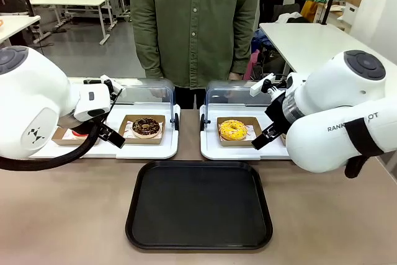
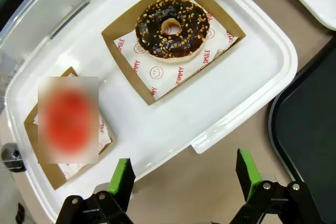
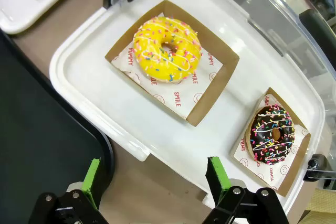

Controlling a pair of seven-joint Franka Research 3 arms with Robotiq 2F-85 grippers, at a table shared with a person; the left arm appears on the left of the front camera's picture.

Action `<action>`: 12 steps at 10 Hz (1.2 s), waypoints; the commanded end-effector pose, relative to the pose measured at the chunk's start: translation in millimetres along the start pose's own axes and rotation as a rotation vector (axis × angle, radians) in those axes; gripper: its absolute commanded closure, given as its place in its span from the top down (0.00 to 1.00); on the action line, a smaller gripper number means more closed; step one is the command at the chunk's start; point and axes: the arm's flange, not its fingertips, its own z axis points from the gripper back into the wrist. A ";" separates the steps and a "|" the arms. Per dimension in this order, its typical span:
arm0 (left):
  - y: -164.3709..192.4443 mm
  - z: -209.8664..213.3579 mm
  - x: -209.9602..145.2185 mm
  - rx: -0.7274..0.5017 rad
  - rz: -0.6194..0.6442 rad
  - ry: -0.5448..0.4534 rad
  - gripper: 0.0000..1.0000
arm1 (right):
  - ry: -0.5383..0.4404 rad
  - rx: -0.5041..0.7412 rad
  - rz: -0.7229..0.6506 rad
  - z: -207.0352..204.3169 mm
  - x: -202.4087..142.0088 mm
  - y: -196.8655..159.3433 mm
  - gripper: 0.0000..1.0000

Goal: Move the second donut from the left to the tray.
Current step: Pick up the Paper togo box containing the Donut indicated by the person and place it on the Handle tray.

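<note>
The chocolate donut [image 1: 146,126] is lying flat with its hole facing up. It is round, so it is not pointing any way. Its square brown holder [image 2: 124,51] is sitting straight, with one side facing the black tray [image 1: 198,206]. The donut is resting in that holder on a white tray [image 1: 146,148], just past the far left corner of the black tray and not on it. The left arm is reaching in from the left of the black tray and tipping down. The left gripper [image 2: 185,174] is hanging over the near edge of the white tray, just beside the black tray. Its green fingers [image 2: 124,174] are spread wide and are holding nothing. The right gripper [image 3: 154,172] is hanging past the far right corner of the black tray, near a yellow donut [image 1: 232,130]. It is also wide open and empty.
</note>
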 end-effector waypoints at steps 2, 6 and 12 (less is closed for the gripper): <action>0.0 0.1 0.1 -0.001 0.000 0.000 1.00 | 0.000 0.000 -0.001 0.0 0.0 -0.1 1.00; 72.3 66.1 23.6 -0.093 0.054 -0.029 1.00 | -0.111 0.128 -0.069 81.3 15.2 -77.5 1.00; 231.7 127.1 -31.0 -0.551 -0.201 -0.249 1.00 | -0.427 0.458 -0.024 141.1 -84.6 -278.7 1.00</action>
